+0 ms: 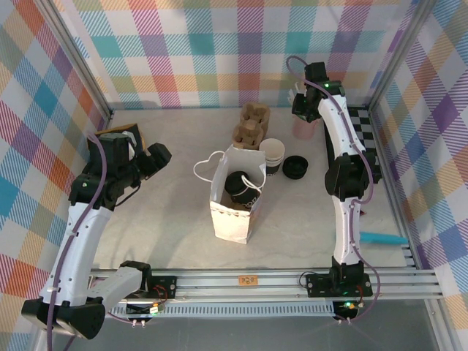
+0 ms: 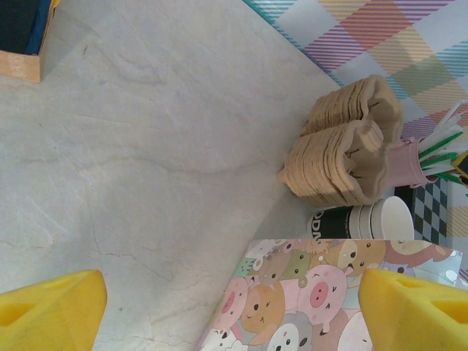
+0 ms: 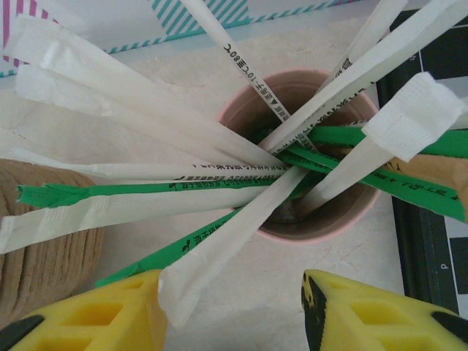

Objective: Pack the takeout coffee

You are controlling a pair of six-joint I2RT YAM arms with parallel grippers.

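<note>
While most of its body sits out of sight, you can see the takeout coffee (image 1: 238, 185), a small paper cup with a round black plastic lid, standing upright inside the open white paper bag (image 1: 232, 219) at mid-table; a strip of its dark side shows under the lid. Just behind the bag stand a stack of lidless white paper cups (image 1: 273, 152), a loose black lid (image 1: 295, 167) and brown pulp cup carriers (image 1: 251, 123). Your left gripper (image 1: 156, 156) hangs left of the bag, jaws spread wide, holding nothing. Your right gripper (image 3: 232, 307) hovers over a pink cup (image 3: 344, 216) of wrapped straws (image 3: 146, 110), jaws partly apart, one white straw's end between them, unclamped.
</note>
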